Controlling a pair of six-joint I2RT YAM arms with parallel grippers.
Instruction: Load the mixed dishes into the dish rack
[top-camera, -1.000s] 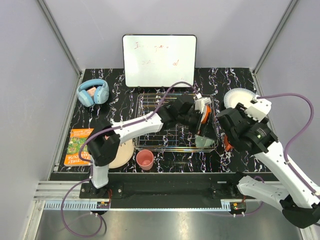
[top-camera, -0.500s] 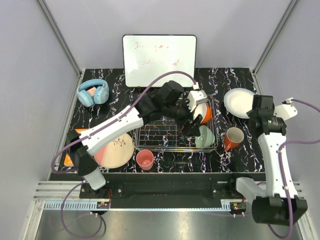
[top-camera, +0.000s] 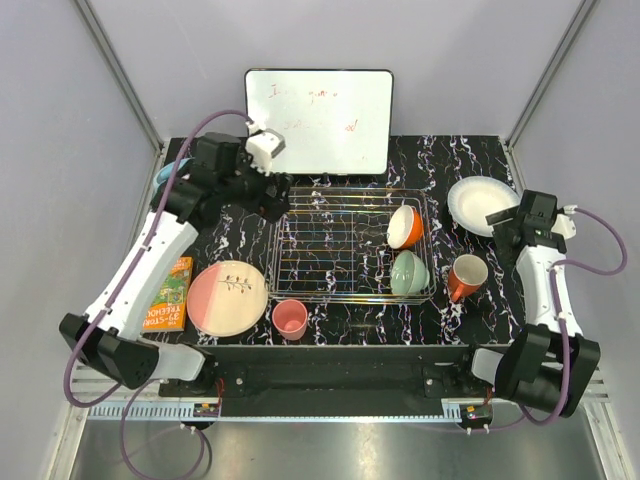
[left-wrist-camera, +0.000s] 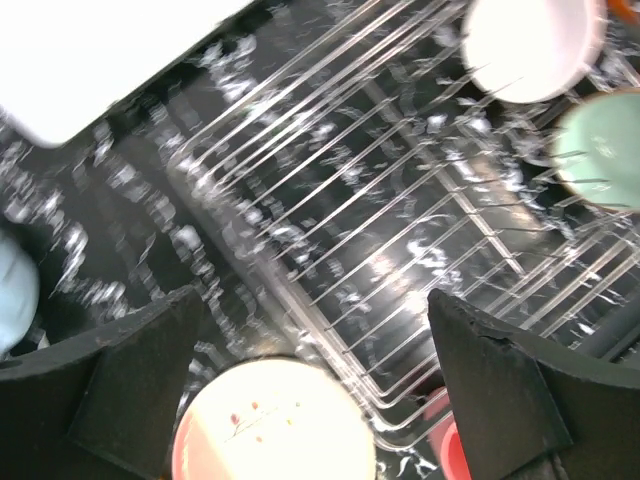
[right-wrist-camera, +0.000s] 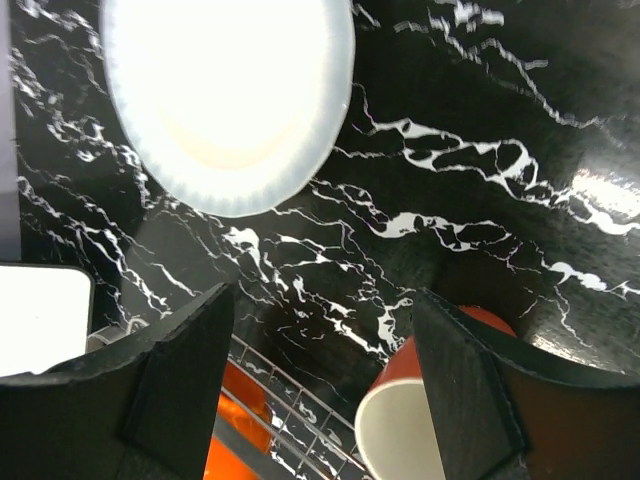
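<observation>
Right gripper (right-wrist-camera: 322, 300), standing wide open and holding nothing, is hovering over the counter (top-camera: 470, 160) between two dishes not yet loaded. The white plate (top-camera: 478, 203) is lying flat just to its far left. The orange mug (top-camera: 467, 276) is sitting mouth up to its near left, just beside the dish rack (top-camera: 350, 297). Left gripper (left-wrist-camera: 312, 300), fully open and empty, is hanging above the rack's far-left corner, well apart from both, so the right arm is judged the nearer.
</observation>
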